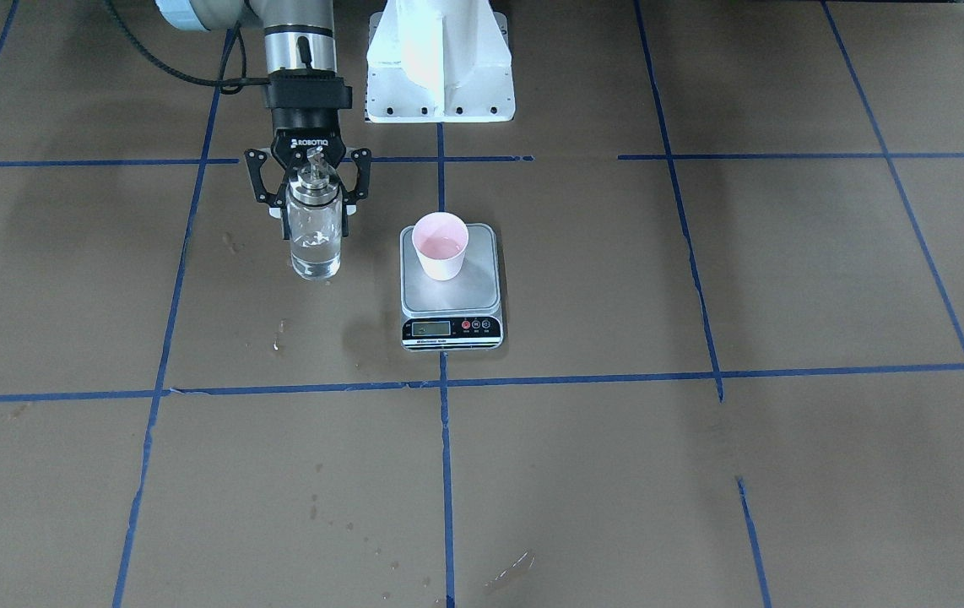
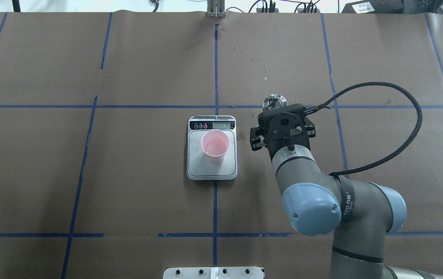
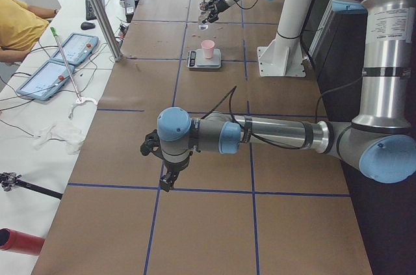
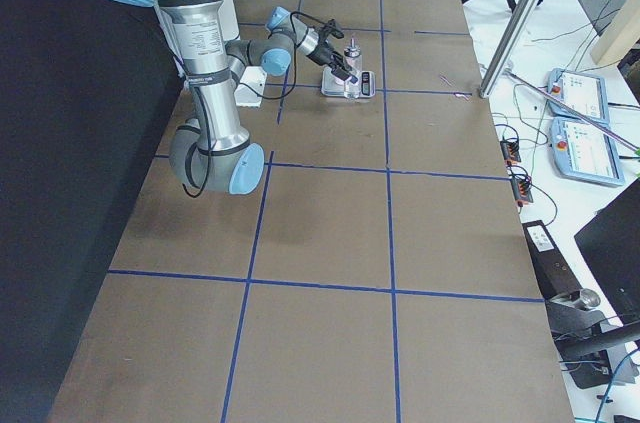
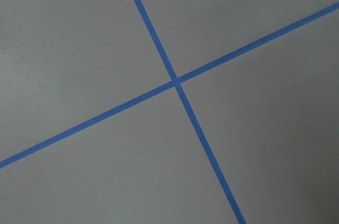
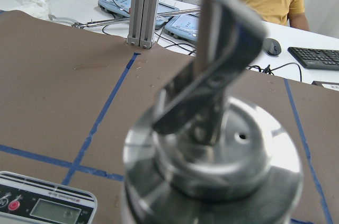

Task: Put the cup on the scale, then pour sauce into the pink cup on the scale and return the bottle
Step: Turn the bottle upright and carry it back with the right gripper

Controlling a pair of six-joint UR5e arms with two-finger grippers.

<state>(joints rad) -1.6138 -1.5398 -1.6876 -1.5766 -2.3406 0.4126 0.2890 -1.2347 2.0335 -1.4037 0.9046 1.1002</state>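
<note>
The pink cup (image 1: 440, 253) stands upright on the steel scale (image 1: 451, 295), on the half nearer the robot, with a little clear sauce in it. It also shows in the overhead view (image 2: 215, 146) on the scale (image 2: 211, 172). My right gripper (image 1: 316, 213) is shut on the upper part of the clear bottle (image 1: 316, 247), which is upright beside the scale and partly filled. Its base does not touch the table. The metal pourer cap (image 6: 212, 144) fills the right wrist view. My left gripper (image 3: 161, 174) hangs over bare table far from the scale; it is open.
The white robot base mount (image 1: 440, 67) stands behind the scale. Small wet spots (image 1: 279, 333) lie on the brown paper near the bottle. An operator (image 3: 16, 21) and tablets (image 3: 75, 47) are beyond the table's far edge.
</note>
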